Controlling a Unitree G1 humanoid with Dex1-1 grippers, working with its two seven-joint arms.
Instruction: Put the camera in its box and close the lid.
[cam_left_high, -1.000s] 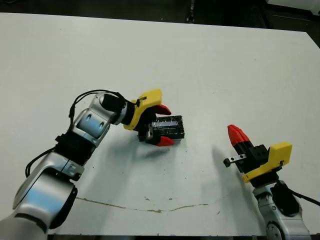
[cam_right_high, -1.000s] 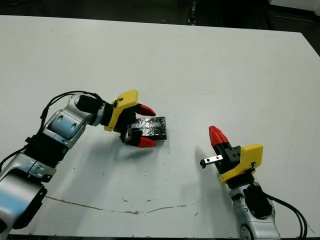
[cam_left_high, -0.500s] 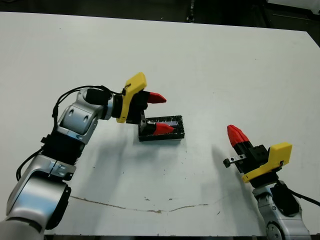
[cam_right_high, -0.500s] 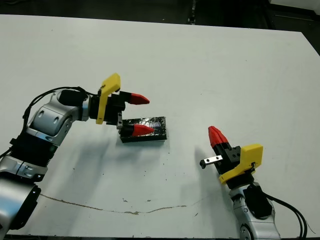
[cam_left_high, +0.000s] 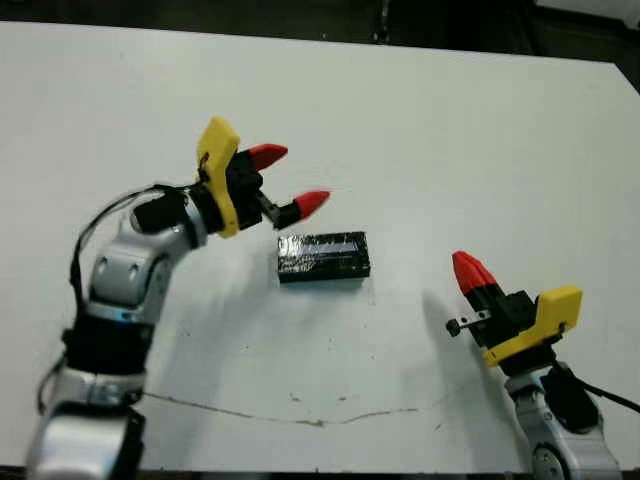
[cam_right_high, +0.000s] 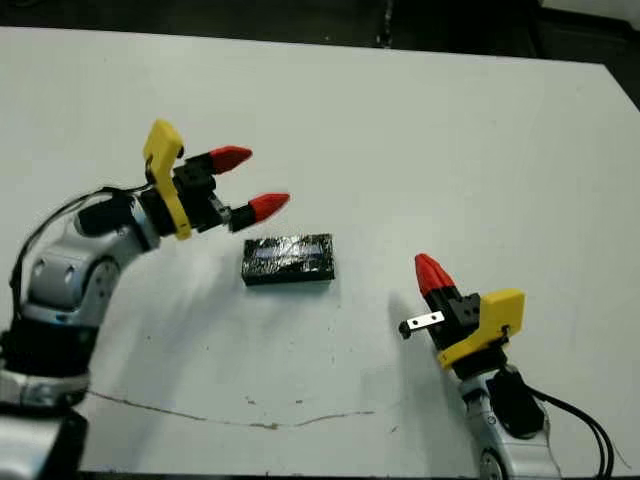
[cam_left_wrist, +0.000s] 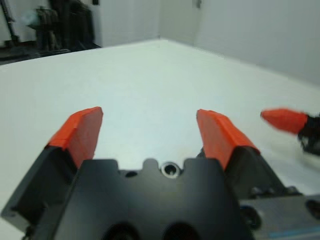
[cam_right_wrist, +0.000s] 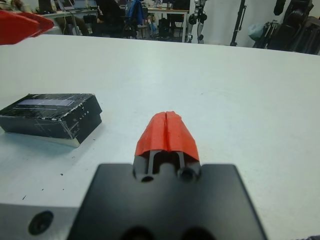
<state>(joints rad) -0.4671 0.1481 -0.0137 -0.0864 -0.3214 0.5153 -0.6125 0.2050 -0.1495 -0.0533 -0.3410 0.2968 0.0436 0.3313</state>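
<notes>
Left claw (cam_left_high: 282, 182) hangs spread and empty in the left-centre of the head view, up and to the left of the box (cam_left_high: 323, 257), clear of it; right claw (cam_left_high: 468, 272) sits lower right with its tips pressed together, well apart from the box. Lid (cam_right_high: 288, 251) lies flat on the box near frame centre, glittery face and silver strip up; the camera is out of sight, presumably inside. Judged from this, the step is checking the closure: the lid should sit flush all round, and any further press should come straight down on the strip so the box doesn't skid on the counter (cam_left_high: 450, 130)
</notes>
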